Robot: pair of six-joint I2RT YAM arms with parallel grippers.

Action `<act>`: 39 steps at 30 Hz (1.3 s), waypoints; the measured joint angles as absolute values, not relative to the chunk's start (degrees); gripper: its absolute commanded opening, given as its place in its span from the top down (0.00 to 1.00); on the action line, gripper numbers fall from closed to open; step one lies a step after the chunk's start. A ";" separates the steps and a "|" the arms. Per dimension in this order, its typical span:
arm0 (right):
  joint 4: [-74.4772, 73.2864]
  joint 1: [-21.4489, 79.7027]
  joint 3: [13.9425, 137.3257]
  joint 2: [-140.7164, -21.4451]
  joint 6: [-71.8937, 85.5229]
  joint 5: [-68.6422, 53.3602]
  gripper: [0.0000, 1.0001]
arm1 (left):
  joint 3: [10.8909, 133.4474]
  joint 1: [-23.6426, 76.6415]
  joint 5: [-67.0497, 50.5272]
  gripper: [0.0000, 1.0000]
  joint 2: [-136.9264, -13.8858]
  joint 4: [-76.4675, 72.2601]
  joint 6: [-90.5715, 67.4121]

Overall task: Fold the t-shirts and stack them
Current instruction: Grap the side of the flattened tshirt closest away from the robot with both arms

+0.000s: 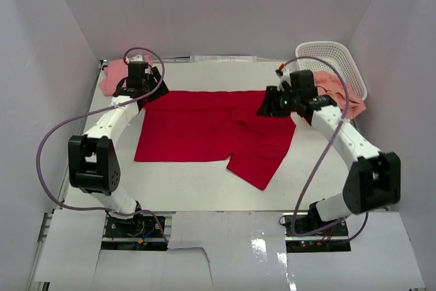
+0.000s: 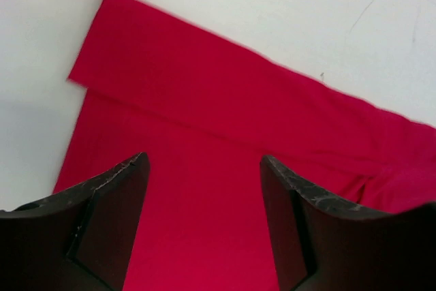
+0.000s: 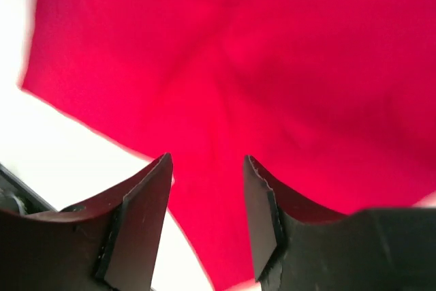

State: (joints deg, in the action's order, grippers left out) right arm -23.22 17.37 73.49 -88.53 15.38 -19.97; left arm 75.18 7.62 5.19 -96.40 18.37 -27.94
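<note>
**Red shirt half-folded, both claws open above it**

The white counter carries the red t-shirt spread across its middle. A band along the far edge is doubled over onto the body, and one rumpled flap juts toward the near side at the right. The white lattice basket stands in the far right corner with the salmon-peach t-shirt draped at its front. The light pink t-shirt lies folded in the far left corner, just beside the red one.

The left claw hangs over the red shirt's far left corner, jaws apart, holding nothing. The right claw hovers over the far right side, jaws likewise apart and empty.

To fold well from here, each claw should probably pinch only the doubled edge at matching points. They should lift together and carry it evenly so the crease stays straight. The jutting flap likely needs tucking in first, or the stack will sit lopsided.
</note>
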 measured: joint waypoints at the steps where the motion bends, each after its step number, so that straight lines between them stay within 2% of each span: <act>1: -23.55 17.58 68.14 -84.18 15.31 -18.92 0.47 | 73.87 7.35 5.34 0.20 -94.43 19.40 -27.88; 6: -29.52 21.50 47.44 -64.07 16.53 -14.81 0.46 | 65.69 2.94 4.73 0.16 -84.07 23.22 -28.86; 13: -37.82 30.55 38.13 -49.28 24.38 -11.55 0.46 | 54.54 -4.89 2.90 0.15 -76.27 27.62 -30.96; 24: -39.05 46.35 29.04 -50.09 35.44 -3.53 0.46 | 51.79 -5.87 0.99 0.15 -73.60 30.37 -34.98; 39: -35.44 49.41 28.40 -51.07 37.36 4.47 0.46 | 50.46 -5.96 2.20 0.15 -72.29 31.09 -34.00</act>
State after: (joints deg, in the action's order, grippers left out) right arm -35.44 49.41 28.40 -51.07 37.36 4.47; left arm 50.46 -5.96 2.20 -72.29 31.09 -34.00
